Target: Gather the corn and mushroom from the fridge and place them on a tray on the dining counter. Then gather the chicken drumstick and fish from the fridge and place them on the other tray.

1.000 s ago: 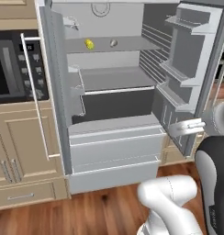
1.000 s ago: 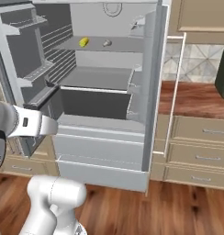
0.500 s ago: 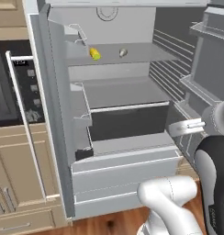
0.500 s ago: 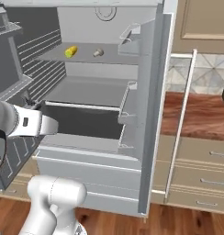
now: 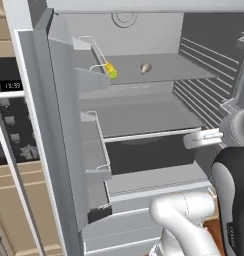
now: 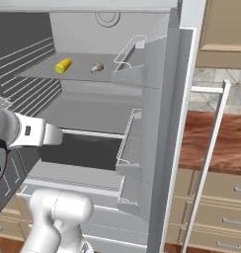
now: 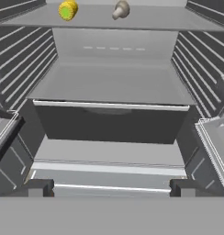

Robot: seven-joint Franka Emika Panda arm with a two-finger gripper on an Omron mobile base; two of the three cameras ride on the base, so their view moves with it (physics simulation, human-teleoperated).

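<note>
The yellow corn (image 5: 111,71) (image 6: 63,65) (image 7: 68,9) lies on the open fridge's top shelf (image 7: 155,20), left of the pale mushroom (image 5: 145,67) (image 6: 97,66) (image 7: 120,9). My gripper (image 7: 111,188) is open with nothing between its fingers. It is about level with the fridge's top shelf, facing in and down, short of both items. The chicken drumstick, the fish, the trays and the dining counter are out of view.
A bare middle shelf (image 7: 109,82) sits above a dark drawer (image 7: 109,124). Door bins (image 5: 94,150) (image 6: 135,143) stick out on both sides of the opening. A microwave (image 5: 14,125) is to the left, and a wooden counter with cabinets (image 6: 226,148) is to the right.
The base has driven closer to the fridge, so its inside now looms much larger in both base views. The gripper has stayed open.
</note>
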